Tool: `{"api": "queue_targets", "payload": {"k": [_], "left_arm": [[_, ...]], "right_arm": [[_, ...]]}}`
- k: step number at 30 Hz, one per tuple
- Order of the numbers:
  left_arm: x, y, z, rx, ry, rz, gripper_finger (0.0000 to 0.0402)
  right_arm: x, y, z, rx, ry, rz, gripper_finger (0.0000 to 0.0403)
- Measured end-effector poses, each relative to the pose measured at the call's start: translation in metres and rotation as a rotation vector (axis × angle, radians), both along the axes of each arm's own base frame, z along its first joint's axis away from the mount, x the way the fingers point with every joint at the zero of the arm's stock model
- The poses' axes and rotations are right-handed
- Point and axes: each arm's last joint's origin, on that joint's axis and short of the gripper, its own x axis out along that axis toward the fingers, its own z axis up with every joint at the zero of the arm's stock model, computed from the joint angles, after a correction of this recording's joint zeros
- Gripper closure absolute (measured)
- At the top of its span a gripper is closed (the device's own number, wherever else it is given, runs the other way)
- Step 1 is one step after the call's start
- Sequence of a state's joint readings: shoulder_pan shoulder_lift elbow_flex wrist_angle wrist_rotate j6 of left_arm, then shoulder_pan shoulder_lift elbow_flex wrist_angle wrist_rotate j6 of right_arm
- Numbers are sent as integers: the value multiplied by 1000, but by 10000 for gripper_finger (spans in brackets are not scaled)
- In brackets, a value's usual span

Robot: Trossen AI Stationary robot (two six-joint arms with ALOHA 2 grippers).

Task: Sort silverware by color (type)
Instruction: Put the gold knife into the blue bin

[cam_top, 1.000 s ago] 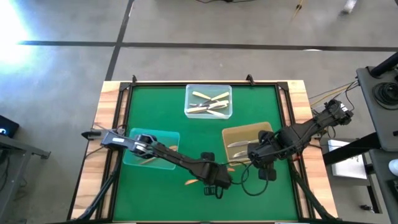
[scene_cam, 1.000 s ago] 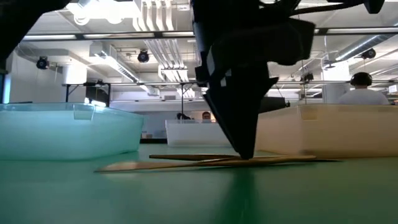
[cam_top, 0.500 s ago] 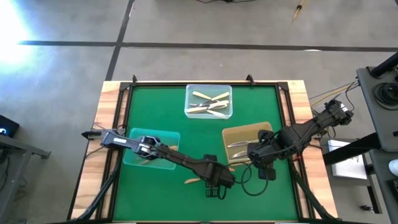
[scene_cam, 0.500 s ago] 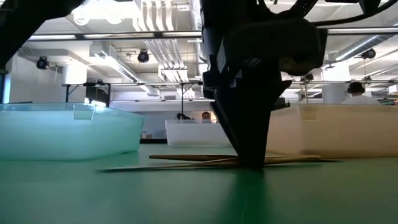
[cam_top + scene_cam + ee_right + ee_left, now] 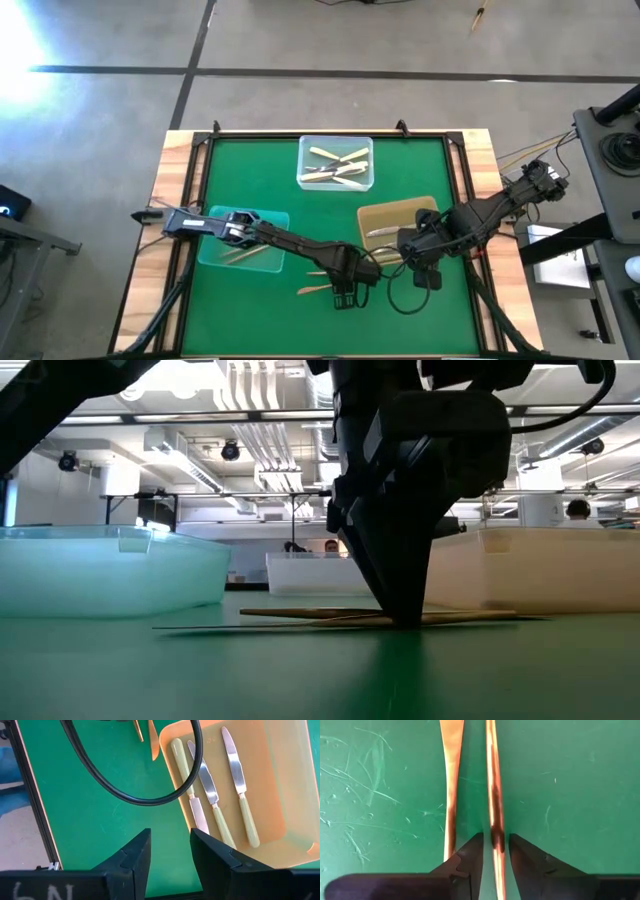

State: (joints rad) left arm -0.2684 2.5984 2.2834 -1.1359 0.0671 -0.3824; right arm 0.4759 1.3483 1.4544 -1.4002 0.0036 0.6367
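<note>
Coppery gold utensil [image 5: 494,805], slim and shiny, lies flat between the left pincer's [image 5: 495,851] slightly parted fingers.

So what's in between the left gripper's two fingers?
In the left wrist view, a coppery gold utensil runs right through the gap of the left gripper. A second gold utensil lies just outside, on the green mat.

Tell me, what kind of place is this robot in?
Probably a big robotics lab or workshop. The low view shows ceiling pipes, strip lights and people at desks far behind. The high view shows a concrete floor around the green table.
</note>
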Motion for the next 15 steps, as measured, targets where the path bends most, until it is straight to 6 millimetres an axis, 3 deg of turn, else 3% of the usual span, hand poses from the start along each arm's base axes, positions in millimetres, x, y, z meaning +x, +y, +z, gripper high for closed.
{"api": "queue_targets", "payload": {"k": [10, 15], "left_arm": [[-3, -3, -7, 28, 0, 52, 390], [-3, -5, -2, -15, 9, 60, 391]], "right_arm": [[0, 0, 0, 0, 0, -3, 277], [0, 0, 0, 0, 0, -2, 276]]}}
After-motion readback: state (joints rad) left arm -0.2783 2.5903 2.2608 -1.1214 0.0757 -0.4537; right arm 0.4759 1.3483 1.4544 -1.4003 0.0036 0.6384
